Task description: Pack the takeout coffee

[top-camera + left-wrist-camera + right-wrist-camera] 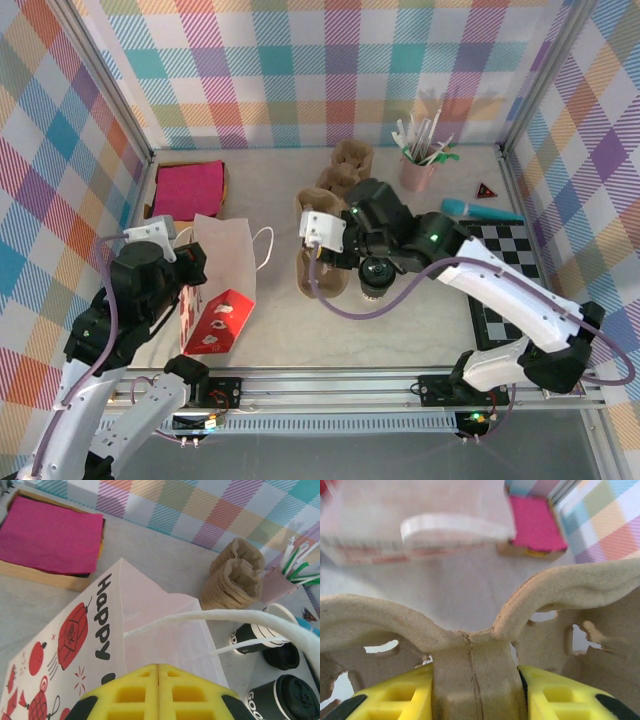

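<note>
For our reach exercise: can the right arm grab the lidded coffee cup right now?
Probably not: the right gripper is shut on the cardboard carrier, though the lidded cup stands close by.

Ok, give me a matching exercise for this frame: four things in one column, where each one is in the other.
Things:
1. pulp cup carrier
2. takeout coffee
3. straws
4. pink sheets

Places:
A. in a wooden tray, back left
B. clamped in the right gripper
C. standing in a pink cup at the back
D. standing beside an open cup

Pairs: 1-B, 2-D, 3-C, 4-A
</note>
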Robot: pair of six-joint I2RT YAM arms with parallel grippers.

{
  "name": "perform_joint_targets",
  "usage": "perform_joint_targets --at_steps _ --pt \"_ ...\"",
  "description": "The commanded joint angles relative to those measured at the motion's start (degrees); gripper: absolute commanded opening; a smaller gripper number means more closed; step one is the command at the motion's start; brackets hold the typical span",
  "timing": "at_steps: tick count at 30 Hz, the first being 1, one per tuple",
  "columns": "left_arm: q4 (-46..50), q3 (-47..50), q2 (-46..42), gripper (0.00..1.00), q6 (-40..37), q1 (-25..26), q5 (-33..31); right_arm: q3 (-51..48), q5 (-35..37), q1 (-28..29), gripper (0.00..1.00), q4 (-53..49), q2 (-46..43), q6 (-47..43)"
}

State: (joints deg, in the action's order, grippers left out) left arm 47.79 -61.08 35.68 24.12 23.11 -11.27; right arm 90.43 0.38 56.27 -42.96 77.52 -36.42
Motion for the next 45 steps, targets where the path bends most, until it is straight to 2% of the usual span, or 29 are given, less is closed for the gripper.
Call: perform_joint_targets --at_steps 1,5,9,15,22,33,45 --pt "-4.0 1.37 0.17 0.0 2.56 -0.44 4.41 5.26 -6.9 0.5 0.36 -1.43 1.45 4.77" --pt "-4.8 2.65 -0.21 0.0 4.28 -0.35 6.87 13.17 -11.59 0.42 0.31 -2.53 5.64 6.3" --pt "-5.54 3.66 -1.05 0.0 4.74 -0.09 8.37 20.83 -15.18 0.49 0.3 -4.59 10.71 8.5" --pt "-7.92 5.21 -0.34 0.0 5.86 1.28 10.78 31.41 -17.64 0.59 0.28 -9.28 19.37 14.55" --pt "-9.21 4.21 0.41 0.0 6.93 2.94 10.66 22.59 -21.56 1.23 0.25 0.12 19.34 20.57" --pt "-9.42 3.95 0.81 0.0 7.01 3.81 10.34 14.19 -24.7 2.25 0.26 2.74 19.31 21.33" --pt "-9.38 4.3 0.55 0.0 6.78 3.9 12.23 21.25 -28.19 0.43 0.26 -1.13 27.0 17.58"
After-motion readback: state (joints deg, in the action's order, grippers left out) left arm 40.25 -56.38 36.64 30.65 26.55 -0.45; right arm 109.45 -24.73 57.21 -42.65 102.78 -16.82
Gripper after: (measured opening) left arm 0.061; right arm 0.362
